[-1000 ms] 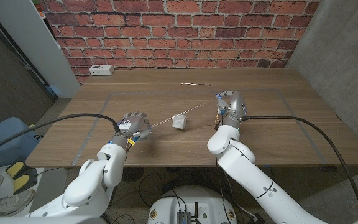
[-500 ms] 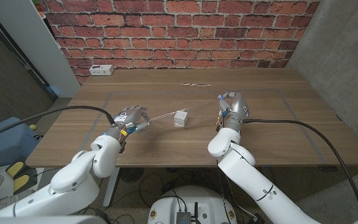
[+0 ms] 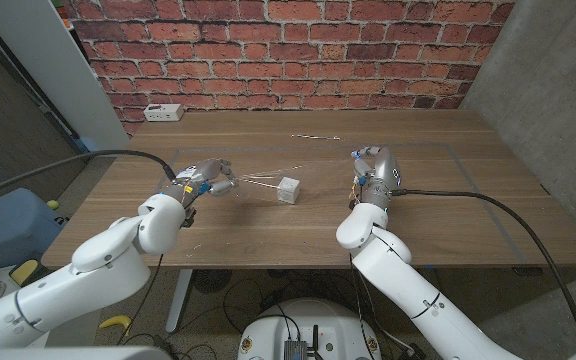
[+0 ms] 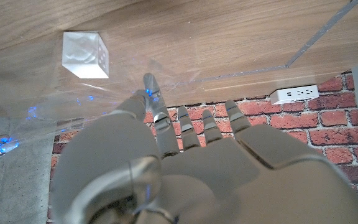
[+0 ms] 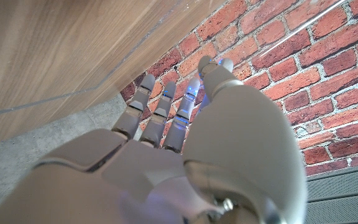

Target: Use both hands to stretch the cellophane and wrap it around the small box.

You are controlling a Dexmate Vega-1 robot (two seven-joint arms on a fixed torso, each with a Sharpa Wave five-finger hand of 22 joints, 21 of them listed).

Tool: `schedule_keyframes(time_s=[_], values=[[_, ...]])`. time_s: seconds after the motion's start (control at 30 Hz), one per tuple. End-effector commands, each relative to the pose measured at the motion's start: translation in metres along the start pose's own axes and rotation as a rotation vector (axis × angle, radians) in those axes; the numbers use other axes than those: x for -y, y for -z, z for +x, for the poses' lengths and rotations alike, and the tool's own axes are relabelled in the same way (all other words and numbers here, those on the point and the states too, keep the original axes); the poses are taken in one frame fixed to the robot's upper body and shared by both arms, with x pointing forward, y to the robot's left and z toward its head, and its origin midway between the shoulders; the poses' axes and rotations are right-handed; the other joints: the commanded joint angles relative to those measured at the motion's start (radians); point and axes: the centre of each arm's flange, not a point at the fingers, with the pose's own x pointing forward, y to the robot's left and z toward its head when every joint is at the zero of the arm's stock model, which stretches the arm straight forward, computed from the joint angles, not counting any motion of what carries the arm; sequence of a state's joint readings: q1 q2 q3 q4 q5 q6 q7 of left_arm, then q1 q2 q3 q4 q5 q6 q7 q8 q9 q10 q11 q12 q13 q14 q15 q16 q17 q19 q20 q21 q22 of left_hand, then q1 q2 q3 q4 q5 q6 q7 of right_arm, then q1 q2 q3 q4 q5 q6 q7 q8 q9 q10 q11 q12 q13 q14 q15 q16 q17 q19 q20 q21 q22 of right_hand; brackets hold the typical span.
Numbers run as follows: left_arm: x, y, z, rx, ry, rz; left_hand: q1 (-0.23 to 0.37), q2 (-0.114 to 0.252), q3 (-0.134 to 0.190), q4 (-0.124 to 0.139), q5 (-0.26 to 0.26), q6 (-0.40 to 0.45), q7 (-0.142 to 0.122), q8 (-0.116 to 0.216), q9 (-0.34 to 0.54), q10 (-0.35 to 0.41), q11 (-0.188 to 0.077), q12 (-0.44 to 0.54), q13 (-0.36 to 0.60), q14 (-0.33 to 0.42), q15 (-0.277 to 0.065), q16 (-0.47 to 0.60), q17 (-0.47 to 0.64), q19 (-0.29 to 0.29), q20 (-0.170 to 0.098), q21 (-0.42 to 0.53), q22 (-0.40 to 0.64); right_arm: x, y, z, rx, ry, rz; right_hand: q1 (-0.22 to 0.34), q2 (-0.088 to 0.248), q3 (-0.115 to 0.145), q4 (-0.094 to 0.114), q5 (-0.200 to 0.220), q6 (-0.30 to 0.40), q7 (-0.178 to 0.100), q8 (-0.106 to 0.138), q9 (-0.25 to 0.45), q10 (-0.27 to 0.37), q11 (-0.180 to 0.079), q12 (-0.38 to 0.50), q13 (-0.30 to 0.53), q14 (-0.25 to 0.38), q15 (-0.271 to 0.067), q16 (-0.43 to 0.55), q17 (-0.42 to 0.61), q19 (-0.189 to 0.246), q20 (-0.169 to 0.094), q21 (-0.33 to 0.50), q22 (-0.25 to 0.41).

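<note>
While left hand [image 3: 206, 180] fingers pinch cellophane [image 3: 258, 180] beside small box [image 3: 289, 190], right hand [image 3: 373, 170] fingers pinch cellophane's other end.

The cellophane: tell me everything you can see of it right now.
The cellophane is a thin, clear, glossy sheet, hard to see but for glints and creases. In the head view it runs from the left hand, which seems to pinch one end, toward the small box. The left wrist view shows it spread wide and wrinkled above the wood beside the box; whether it touches the box cannot be told. The right hand holds its other end.
</note>
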State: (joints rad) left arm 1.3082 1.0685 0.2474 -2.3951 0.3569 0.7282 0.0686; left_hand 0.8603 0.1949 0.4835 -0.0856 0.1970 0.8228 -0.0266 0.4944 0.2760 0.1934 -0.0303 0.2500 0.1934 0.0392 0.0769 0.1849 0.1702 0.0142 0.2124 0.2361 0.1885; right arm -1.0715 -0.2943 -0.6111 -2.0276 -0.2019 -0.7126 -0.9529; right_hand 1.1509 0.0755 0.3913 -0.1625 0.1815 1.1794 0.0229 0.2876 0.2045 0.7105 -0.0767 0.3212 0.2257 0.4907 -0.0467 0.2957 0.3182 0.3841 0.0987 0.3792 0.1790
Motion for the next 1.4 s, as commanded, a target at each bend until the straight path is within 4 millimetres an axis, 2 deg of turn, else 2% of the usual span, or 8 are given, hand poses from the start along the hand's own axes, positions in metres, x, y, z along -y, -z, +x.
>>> schedule_keyframes(time_s=[0.03,0.47,0.67,0.97,1.4], values=[[-0.024,0.003,0.028,-0.006,0.016,0.009,-0.001,0.008,0.008,0.01,-0.006,-0.009,0.0,-0.001,0.009,-0.009,0.004,-0.004,0.005,-0.012,0.006,-0.003,0.004,-0.006,0.004,-0.009,0.003,-0.001,-0.001,0.013,-0.002,-0.003,0.019,-0.008,0.004,-0.001,0.005,-0.003,0.054,0.05,-0.003,0.006,-0.008,-0.002,-0.002,0.003,-0.005,-0.1,0.005,0.009,-0.001,0.004,-0.005,0.003],[-0.045,-0.005,0.06,-0.008,-0.014,0.06,-0.002,0.009,0.02,0.02,-0.013,-0.014,-0.005,0.002,0.024,-0.009,0.003,-0.008,0.006,-0.019,0.004,-0.001,0.005,-0.014,0.004,-0.013,0.004,-0.011,-0.006,0.036,0.006,-0.014,0.029,-0.01,0.004,-0.005,0.004,-0.004,0.053,0.046,-0.004,0.009,-0.012,-0.002,-0.005,0.004,-0.011,-0.1,0.01,0.019,0.001,0.006,-0.006,0.003],[-0.05,-0.007,0.075,-0.006,-0.011,0.073,-0.003,0.008,0.024,0.022,-0.014,-0.012,-0.001,0.004,0.029,-0.008,0.003,-0.009,0.006,-0.021,0.004,-0.001,0.004,-0.015,0.004,-0.014,0.004,-0.018,-0.01,0.047,0.009,-0.032,0.01,-0.019,0.006,-0.008,0.007,-0.004,0.045,0.034,-0.007,0.013,-0.027,0.006,-0.013,0.003,-0.02,-0.091,0.01,0.024,0.0,0.008,-0.009,0.004],[-0.055,-0.011,0.095,-0.008,0.004,0.1,-0.007,0.003,0.028,0.028,-0.016,-0.014,-0.011,0.005,0.039,-0.005,-0.002,-0.011,0.007,-0.022,0.001,0.0,0.003,-0.017,0.004,-0.015,0.004,-0.026,-0.014,0.059,0.012,-0.029,-0.021,-0.028,0.006,-0.008,0.011,-0.004,0.039,0.024,-0.01,0.014,-0.039,0.005,-0.02,0.003,-0.024,-0.088,0.009,0.028,-0.001,0.011,-0.011,0.004],[-0.054,-0.015,0.123,-0.023,0.044,0.12,-0.012,0.001,0.033,0.031,-0.018,-0.011,-0.008,-0.001,0.036,-0.001,-0.008,-0.013,0.007,-0.023,0.001,-0.001,0.002,-0.018,0.004,-0.016,0.003,-0.035,-0.015,0.075,0.01,-0.025,-0.051,-0.042,0.01,-0.01,0.015,-0.003,0.024,0.013,-0.018,0.012,-0.046,0.006,-0.026,0.001,-0.026,-0.078,0.014,0.037,-0.002,0.014,-0.014,0.004]])
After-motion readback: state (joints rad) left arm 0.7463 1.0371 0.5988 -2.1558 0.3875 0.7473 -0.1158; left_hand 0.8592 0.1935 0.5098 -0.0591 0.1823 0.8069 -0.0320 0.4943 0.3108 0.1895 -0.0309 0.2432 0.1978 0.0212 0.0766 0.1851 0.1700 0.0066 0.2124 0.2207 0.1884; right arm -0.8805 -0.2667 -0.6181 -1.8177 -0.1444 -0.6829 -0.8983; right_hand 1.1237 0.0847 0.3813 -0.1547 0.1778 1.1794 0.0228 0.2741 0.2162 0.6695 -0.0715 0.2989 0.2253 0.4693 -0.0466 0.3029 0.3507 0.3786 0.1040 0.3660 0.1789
